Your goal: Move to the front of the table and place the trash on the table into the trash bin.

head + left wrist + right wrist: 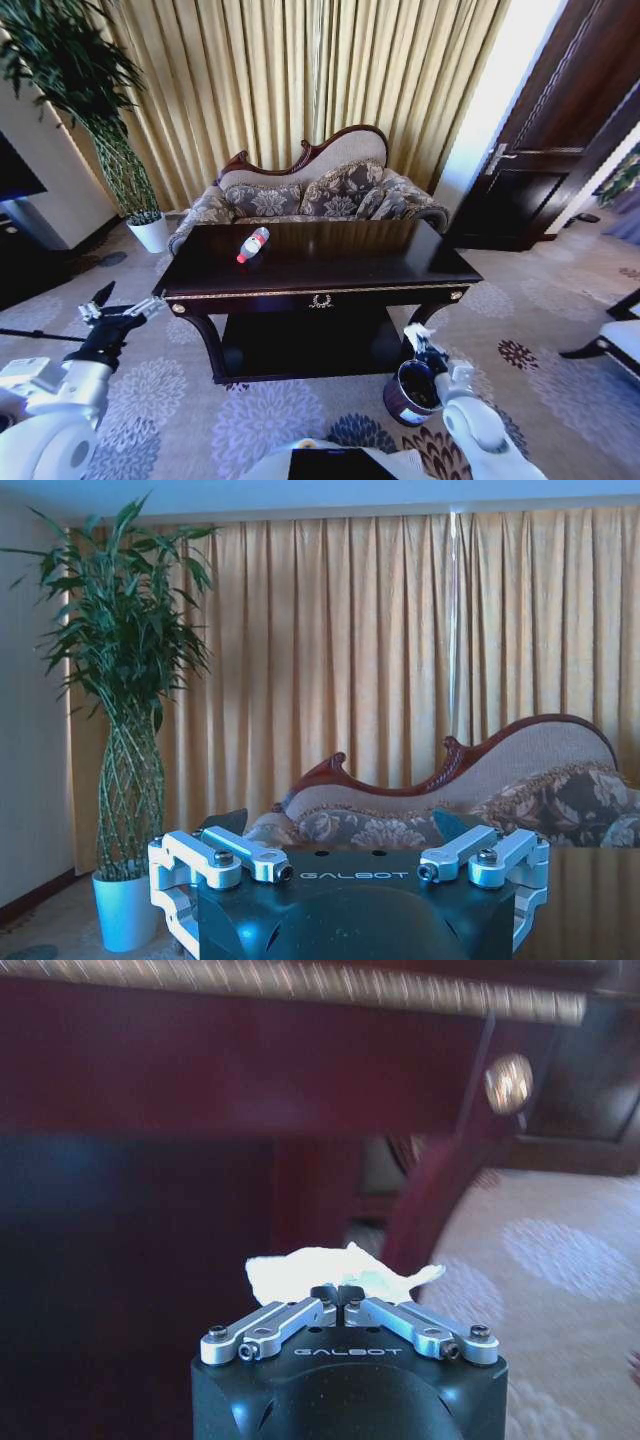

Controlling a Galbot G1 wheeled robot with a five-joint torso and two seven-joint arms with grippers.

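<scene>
**Paper scrap carried to the bin; bottle left on the desk**

The right hand (340, 1300), closed on a crumpled white paper scrap (335, 1265), hangs low beside the desk's (400, 262) front right leg, just above the trash bin (408, 392) on the carpet. The scrap looks light, soft and crushable; a pinch anywhere should hold it. 1 clear bottle (253, 244) lies on its side on the desk top, left of centre: probably light, smooth and prone to rolling, best gripped across its body. The left hand (118, 308), fingers spread, waits off the desk's left corner.
</scene>
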